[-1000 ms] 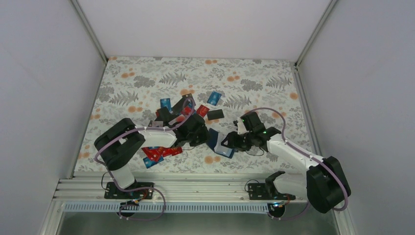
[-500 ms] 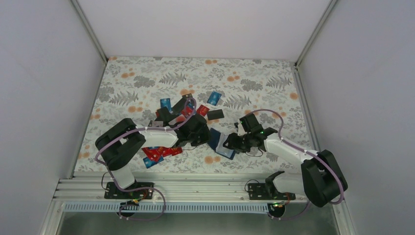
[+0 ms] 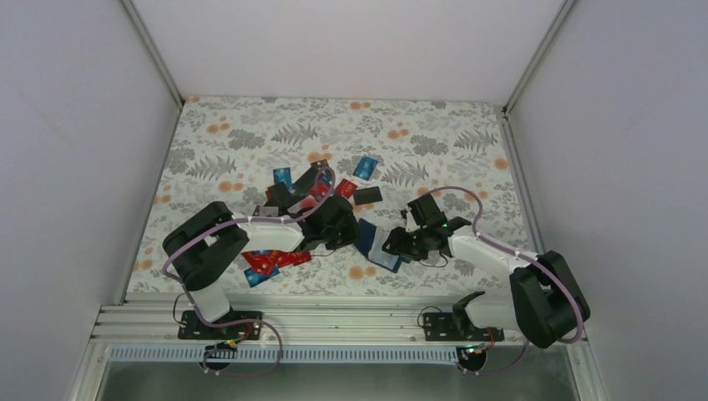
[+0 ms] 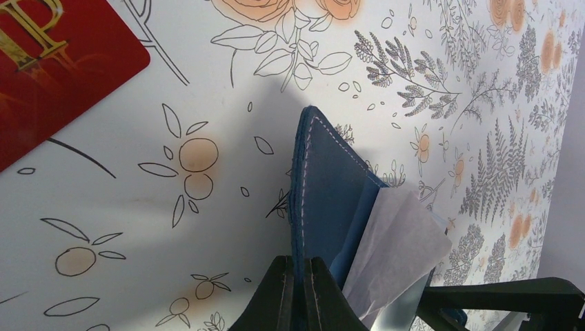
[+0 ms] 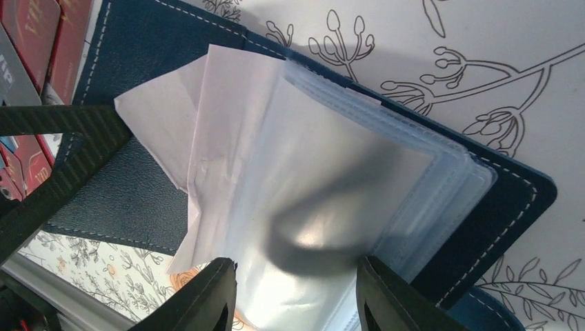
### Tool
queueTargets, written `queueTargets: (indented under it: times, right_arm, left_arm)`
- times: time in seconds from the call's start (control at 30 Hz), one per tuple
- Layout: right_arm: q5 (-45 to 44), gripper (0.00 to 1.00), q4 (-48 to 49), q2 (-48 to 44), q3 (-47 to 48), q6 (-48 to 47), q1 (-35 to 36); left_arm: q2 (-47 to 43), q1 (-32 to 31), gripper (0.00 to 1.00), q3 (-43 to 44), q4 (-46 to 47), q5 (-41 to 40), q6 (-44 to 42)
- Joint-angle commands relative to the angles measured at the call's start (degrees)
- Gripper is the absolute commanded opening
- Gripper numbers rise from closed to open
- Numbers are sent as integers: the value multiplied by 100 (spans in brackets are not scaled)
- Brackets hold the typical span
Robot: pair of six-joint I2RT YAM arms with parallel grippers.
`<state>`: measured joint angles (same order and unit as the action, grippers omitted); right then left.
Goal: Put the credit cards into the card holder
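The card holder [image 3: 377, 248] lies open between the two grippers, navy cover [image 4: 331, 186] outside, clear plastic sleeves [image 5: 345, 172] and a white paper slip [image 5: 207, 124] inside. My left gripper [image 4: 299, 276] is shut on the edge of its left cover and holds that flap up. Directly over the sleeves hangs my right gripper [image 5: 296, 289], open, one finger on each side of them, nothing pinched. The credit cards lie loose: red ones [image 3: 269, 261] near the left arm, blue ones [image 3: 365, 167] and a black one [image 3: 367, 195] farther back. One red card [image 4: 48, 69] shows in the left wrist view.
More red cards [image 5: 41, 34] sit just past the holder's far cover. The left gripper's dark finger [image 5: 62, 138] crosses the right wrist view. White walls and metal rails [image 3: 518, 79] bound the flowered tablecloth [image 3: 250, 134].
The right arm has shifted a little to the left, toward the holder, and its jaws have spread slightly. The left gripper holds the cover as before.
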<state>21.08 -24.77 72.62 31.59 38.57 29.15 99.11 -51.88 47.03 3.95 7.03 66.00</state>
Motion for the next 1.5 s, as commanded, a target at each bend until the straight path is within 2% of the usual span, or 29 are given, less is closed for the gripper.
queueTargets:
  times: [0.0,0.77,1.47]
  right_arm:
    - [-157,46,104,85,-60,57,40]
    - [949,46,1028,218,-136,57,40]
    - [1305,45,1439,479,221,-96,41]
  left_arm:
    - [91,-29,2,79,-111,-62,-73]
    - [244,-32,2,39,71,79,-91]
    - [318,-34,3,-66,282,263,-98]
